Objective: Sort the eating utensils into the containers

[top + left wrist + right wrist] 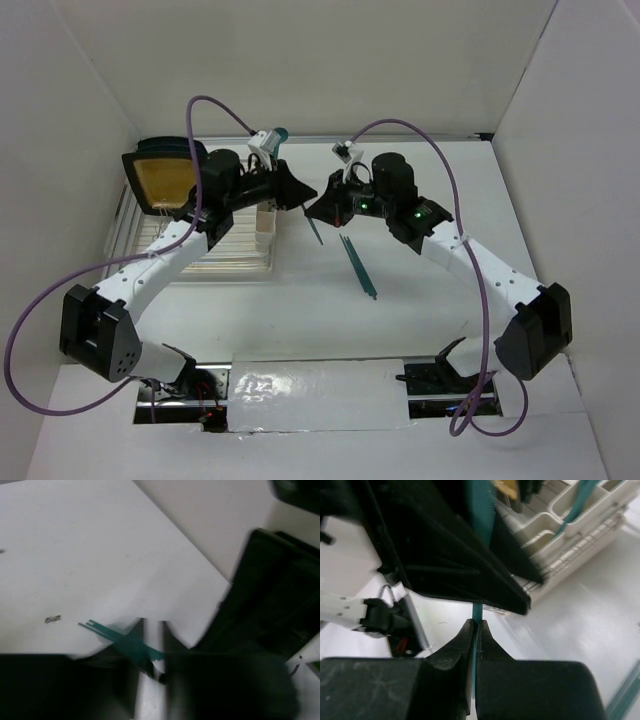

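My right gripper (476, 625) is shut on the handle of a teal fork (477, 612), held in the air over the table's middle (315, 230). My left gripper (300, 195) meets it tip to tip. Its black fingers (470, 565) flank the same fork higher up. The left wrist view is blurred, with the fork (125, 640) crossing a narrow gap between dark fingers, so its grip is unclear. Two more teal utensils (358, 265) lie on the table. The cream-white containers (265, 228) stand left of the grippers, with a teal utensil (580, 500) in one cup.
A clear wire dish rack (215, 245) sits at the left with a yellow-and-black plate (165, 178) standing in it. White walls enclose the table at the back and on both sides. Purple cables arch over both arms.
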Action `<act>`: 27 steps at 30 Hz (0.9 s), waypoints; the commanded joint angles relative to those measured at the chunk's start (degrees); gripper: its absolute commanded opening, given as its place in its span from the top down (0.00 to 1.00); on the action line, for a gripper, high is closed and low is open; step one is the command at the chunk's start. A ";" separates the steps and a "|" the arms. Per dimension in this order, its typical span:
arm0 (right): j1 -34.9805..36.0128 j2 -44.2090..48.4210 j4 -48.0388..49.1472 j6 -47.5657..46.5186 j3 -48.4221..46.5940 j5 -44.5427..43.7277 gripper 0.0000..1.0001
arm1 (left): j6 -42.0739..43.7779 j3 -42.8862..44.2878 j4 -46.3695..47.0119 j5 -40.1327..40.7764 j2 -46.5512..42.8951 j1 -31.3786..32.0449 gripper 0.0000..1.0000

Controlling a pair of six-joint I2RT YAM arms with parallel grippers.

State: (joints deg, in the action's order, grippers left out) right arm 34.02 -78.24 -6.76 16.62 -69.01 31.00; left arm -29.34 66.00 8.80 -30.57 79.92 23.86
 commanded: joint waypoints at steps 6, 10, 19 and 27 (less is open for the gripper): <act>-0.62 0.63 -10.42 -0.10 -9.64 -6.65 0.32 | 2.26 2.47 6.05 3.75 0.07 1.19 1.00; -3.96 6.42 -13.71 -1.33 -8.34 -10.69 0.01 | 9.01 4.05 5.45 3.15 -1.69 -2.84 1.00; -8.97 13.73 -14.59 3.50 4.58 -23.26 0.00 | 22.92 9.23 1.14 -11.78 -3.37 -10.84 1.00; -8.88 9.33 -11.87 6.67 11.18 -30.92 0.00 | 28.64 7.57 2.80 -15.22 -1.26 -11.99 1.00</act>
State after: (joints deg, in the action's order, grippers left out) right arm 25.45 -68.93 -19.86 21.61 -58.65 4.36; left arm -5.61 73.76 8.97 -42.41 78.24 12.12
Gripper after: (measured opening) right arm 0.998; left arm 0.089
